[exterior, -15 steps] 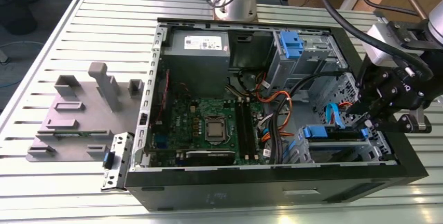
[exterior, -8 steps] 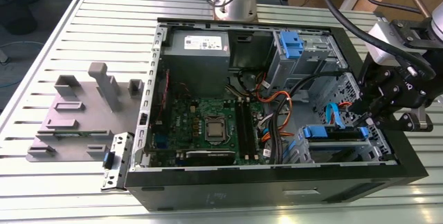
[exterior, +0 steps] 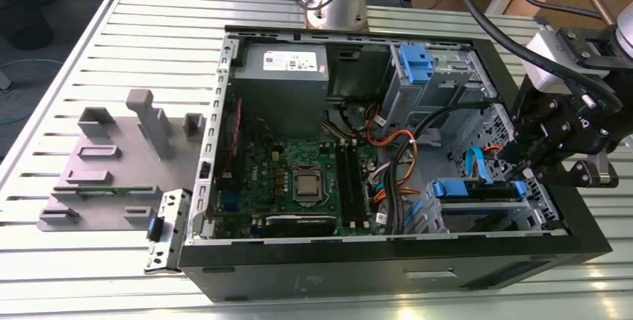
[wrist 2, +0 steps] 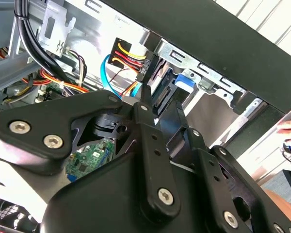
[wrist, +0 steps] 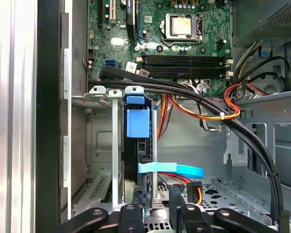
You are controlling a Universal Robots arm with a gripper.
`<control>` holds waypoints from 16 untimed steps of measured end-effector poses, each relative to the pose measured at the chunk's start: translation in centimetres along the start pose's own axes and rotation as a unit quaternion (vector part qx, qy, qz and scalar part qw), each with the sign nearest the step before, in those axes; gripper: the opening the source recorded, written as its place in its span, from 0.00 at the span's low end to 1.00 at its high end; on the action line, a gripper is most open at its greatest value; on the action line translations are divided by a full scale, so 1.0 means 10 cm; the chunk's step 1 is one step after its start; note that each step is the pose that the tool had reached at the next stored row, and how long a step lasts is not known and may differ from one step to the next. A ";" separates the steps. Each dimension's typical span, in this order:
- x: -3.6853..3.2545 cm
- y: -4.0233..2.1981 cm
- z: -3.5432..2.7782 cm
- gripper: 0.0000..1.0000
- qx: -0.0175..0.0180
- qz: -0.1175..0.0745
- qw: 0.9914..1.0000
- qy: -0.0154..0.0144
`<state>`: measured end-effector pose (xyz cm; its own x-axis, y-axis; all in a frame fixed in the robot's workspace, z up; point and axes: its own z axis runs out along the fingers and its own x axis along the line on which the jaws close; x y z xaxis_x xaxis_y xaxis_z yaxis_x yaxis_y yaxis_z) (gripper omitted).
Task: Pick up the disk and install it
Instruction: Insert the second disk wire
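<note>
In the exterior view I see the gripper (exterior: 526,163) hanging at the open computer case (exterior: 396,268), over the drive cage (exterior: 485,212) at the case's corner; the disk (exterior: 463,189), blue tab showing, sits inside that cage, just beside the gripper; the motherboard (exterior: 296,179) lies further inside the case. In the second wrist view the black fingers (wrist 2: 144,109) stand close together by the disk's blue carrier (wrist 2: 184,80); I cannot tell whether they grip it. In the first wrist view the disk (wrist: 137,124) stands edge-on in the cage, the fingers (wrist: 177,196) near it.
</note>
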<state>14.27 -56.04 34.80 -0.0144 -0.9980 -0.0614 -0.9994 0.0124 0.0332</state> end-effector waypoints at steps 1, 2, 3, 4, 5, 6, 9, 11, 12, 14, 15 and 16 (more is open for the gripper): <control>0.000 0.000 0.000 0.35 0.000 0.000 1.000 0.000; 0.000 0.000 -0.003 0.35 0.000 0.000 1.000 0.000; -0.001 0.001 -0.011 0.35 0.000 0.000 1.000 0.000; -0.002 0.001 -0.022 0.35 0.000 0.000 1.000 0.000; -0.002 0.001 -0.034 0.35 0.000 0.000 1.000 0.000; -0.003 0.002 -0.044 0.35 0.000 0.000 1.000 0.000; -0.004 0.002 -0.048 0.35 0.000 0.000 1.000 0.000; -0.010 0.002 -0.050 0.35 0.000 0.000 1.000 0.000; -0.015 0.002 -0.049 0.35 0.000 0.000 1.000 0.000; -0.032 0.002 -0.048 0.35 0.000 0.000 1.000 0.000; -0.041 0.002 -0.047 0.35 0.001 0.000 1.000 0.000; -0.051 0.002 -0.045 0.35 0.001 0.000 1.000 0.000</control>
<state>14.28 -55.56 35.29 -0.0143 -0.9980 -0.0620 -0.9994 0.0123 0.0313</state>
